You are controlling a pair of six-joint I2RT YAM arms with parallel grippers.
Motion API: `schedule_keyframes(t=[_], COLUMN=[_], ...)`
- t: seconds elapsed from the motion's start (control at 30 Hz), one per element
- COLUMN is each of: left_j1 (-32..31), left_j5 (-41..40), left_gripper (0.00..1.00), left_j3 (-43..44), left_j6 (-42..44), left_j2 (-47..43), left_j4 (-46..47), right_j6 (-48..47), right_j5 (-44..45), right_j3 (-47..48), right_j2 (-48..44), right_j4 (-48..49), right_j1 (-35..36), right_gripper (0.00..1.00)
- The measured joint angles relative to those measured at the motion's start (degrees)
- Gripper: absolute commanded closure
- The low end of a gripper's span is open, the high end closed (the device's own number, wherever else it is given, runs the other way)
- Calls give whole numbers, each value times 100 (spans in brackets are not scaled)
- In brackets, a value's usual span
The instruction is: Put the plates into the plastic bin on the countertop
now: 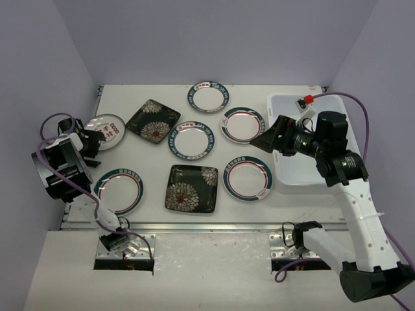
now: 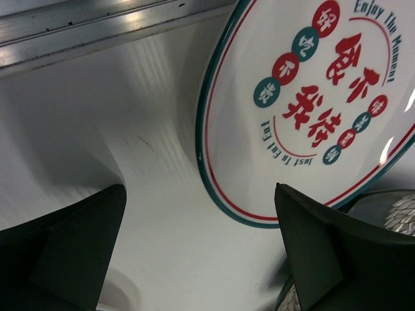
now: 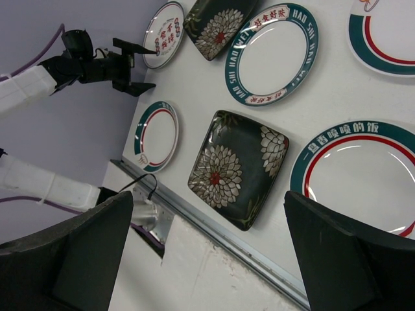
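Observation:
Several plates lie on the countertop (image 1: 155, 165): teal-rimmed round ones (image 1: 191, 140) (image 1: 247, 178) (image 1: 119, 190), two square black floral ones (image 1: 153, 121) (image 1: 191, 188), and a round one with red medallions (image 1: 107, 129) at far left. The white plastic bin (image 1: 288, 98) stands at right, partly hidden by my right arm. My left gripper (image 1: 93, 148) (image 2: 201, 259) is open and empty, low at the medallion plate's (image 2: 311, 110) edge. My right gripper (image 1: 267, 139) (image 3: 207, 253) is open and empty, held above the table beside the bin, looking over a black floral plate (image 3: 237, 168).
A metal rail (image 1: 214, 226) runs along the near table edge and another (image 2: 97, 32) past the left side. Lavender walls close in the back and sides. A red-tipped cable end (image 1: 305, 100) is plugged into my right arm's wrist camera.

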Motion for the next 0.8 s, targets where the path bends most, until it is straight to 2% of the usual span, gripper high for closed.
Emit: schedule_keyframes(t=[0.07,0.2,0.33,0.5,0.63,0.8], left_j1=[1,-1,-2,-134,-490,-1291], left_j5=[-31,-39,3,104,42,-21], left_gripper=[11,11,1,0,0,0], left_j3=[146,306,328,157,-94,91], left_j6=[-56,-134,-179,-216,-201,-148], left_j2=[128,264,284,115,-283,-507], left_j4=[-4,12,33,25,-187,-212], right_j6=[-8,-9,-7,4,11,13], right_j5=[-2,-9,-8,3,12,12], right_j3=[10,28,30,30,30,30], right_j2=[16,68,96,115,148,207], right_j4=[1,5,6,30,104,131], right_j1=[0,0,0,0,-2,0], right_gripper=[1,1,1,1,1,1])
